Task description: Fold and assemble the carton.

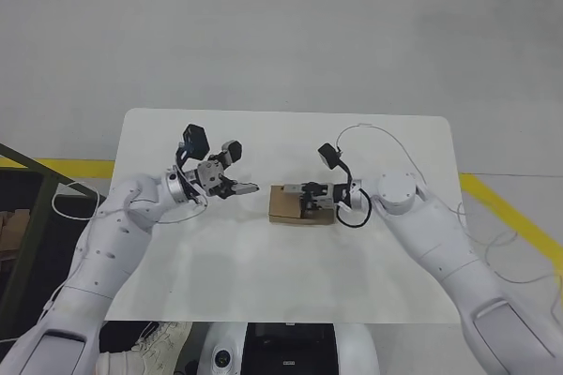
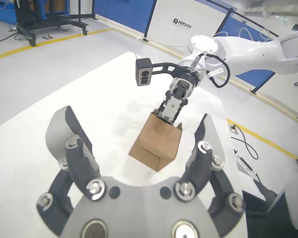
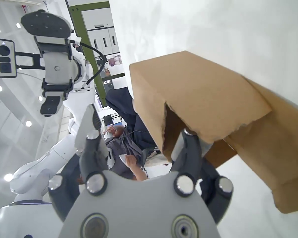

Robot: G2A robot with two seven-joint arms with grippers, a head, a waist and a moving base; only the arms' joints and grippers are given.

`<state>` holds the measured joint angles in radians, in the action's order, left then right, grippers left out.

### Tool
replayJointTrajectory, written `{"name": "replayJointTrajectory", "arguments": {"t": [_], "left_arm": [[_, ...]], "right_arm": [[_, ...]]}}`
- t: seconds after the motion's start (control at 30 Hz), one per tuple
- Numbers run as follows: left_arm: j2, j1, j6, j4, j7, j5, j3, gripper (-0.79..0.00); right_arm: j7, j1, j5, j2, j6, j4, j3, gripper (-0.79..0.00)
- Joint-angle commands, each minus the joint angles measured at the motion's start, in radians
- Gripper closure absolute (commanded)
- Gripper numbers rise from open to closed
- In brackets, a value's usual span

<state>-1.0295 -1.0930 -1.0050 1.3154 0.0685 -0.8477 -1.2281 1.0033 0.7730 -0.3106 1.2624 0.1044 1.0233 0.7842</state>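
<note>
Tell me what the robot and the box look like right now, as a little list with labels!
carton: brown carton lying near the middle of the table
table: white table
carton's state: the end at the right gripper is not closed; a flap is loose there
right gripper: right gripper open, one finger tucked inside under that flap
left gripper: left gripper open, apart from the carton, facing its other end

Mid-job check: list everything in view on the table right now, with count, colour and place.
carton: one, brown, lying near the table's middle; the end toward the right arm is open
table: one, white, under the carton
left gripper: one, grey and black, open, facing the carton's closed end, apart from it
right gripper: one, grey and black, open, at the carton's open end, one finger tucked inside
</note>
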Motion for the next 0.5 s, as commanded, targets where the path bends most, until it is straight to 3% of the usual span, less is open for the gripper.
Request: {"name": "replayJointTrajectory", "arguments": {"t": [0.0, 0.27, 0.47], "left_arm": [[-0.003, 0.001, -0.007, -0.005, -0.052, -0.061, 0.005, -0.785], [-0.007, 0.007, -0.001, -0.019, -0.283, -0.314, 0.024, -0.785], [-0.014, 0.010, 0.102, -0.076, -0.613, -0.613, 0.073, -0.785]], "right_arm": [[0.001, 0.032, 0.011, -0.016, -0.003, 0.046, 0.033, -0.785], [-0.004, 0.165, 0.078, -0.076, -0.046, 0.264, 0.160, -0.785], [-0.005, 0.277, 0.127, -0.117, -0.063, 0.454, 0.274, -0.785]]}}
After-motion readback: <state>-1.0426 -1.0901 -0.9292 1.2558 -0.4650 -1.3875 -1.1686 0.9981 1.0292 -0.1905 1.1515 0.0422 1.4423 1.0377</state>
